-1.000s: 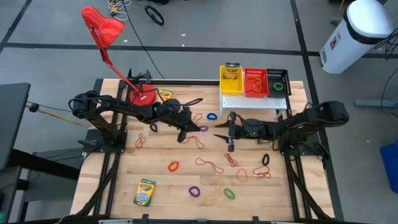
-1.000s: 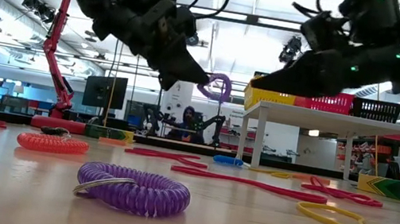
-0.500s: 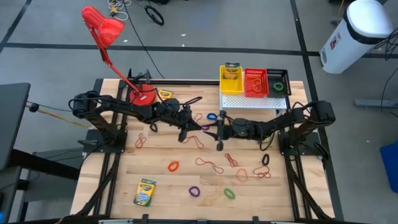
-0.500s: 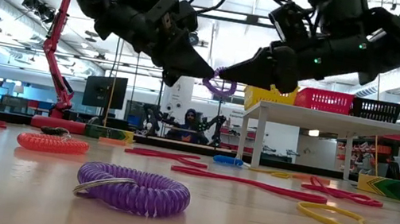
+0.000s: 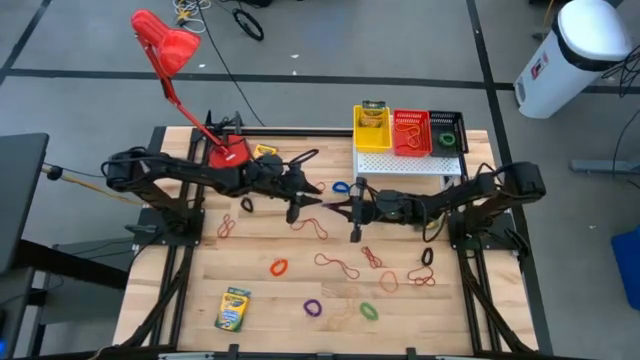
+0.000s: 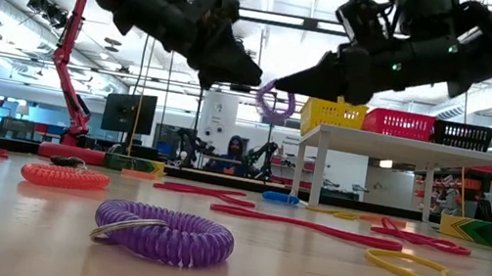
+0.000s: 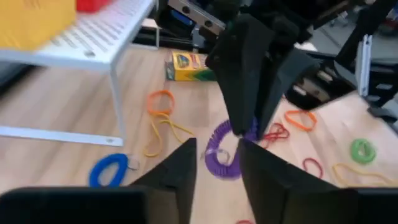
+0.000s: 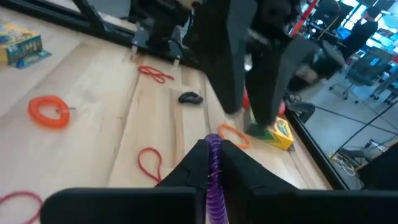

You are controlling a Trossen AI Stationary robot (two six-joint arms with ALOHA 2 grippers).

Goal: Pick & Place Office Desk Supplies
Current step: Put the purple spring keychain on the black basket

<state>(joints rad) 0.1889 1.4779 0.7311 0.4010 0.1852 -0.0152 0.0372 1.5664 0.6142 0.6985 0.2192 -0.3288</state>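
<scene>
A purple coiled loop [image 6: 274, 102] hangs in the air above the table's middle. My right gripper [image 6: 286, 83] reaches in from the table's right and is shut on it. My left gripper [image 7: 217, 149] faces it from the left, open, with both fingers drawn back off the loop. On a white rack [image 5: 410, 166] at the far right sit a yellow basket [image 5: 371, 130], a red basket [image 5: 410, 132] and a black basket [image 5: 446, 131]. A crayon box [image 5: 232, 309] lies flat near the front left. My right gripper pinches the upper part of the purple loop [image 8: 213, 144] between its two fingers. The fingers come nearly level from the table's right side. The loop hangs below the fingertips [image 7: 249, 115], clear of the table.
Loose loops lie across the wood: a purple coil [image 6: 163, 234], a green one [image 5: 369, 311], an orange one [image 5: 279, 267], a blue one [image 5: 341, 186] and red bands [image 5: 340, 266]. A red desk lamp [image 5: 170, 45] stands at the far left.
My right gripper has moved toward the table's left to meet my left gripper and has shut on the purple loop. My left gripper, which held the loop, has opened and let go. The loop has stayed in the air.
</scene>
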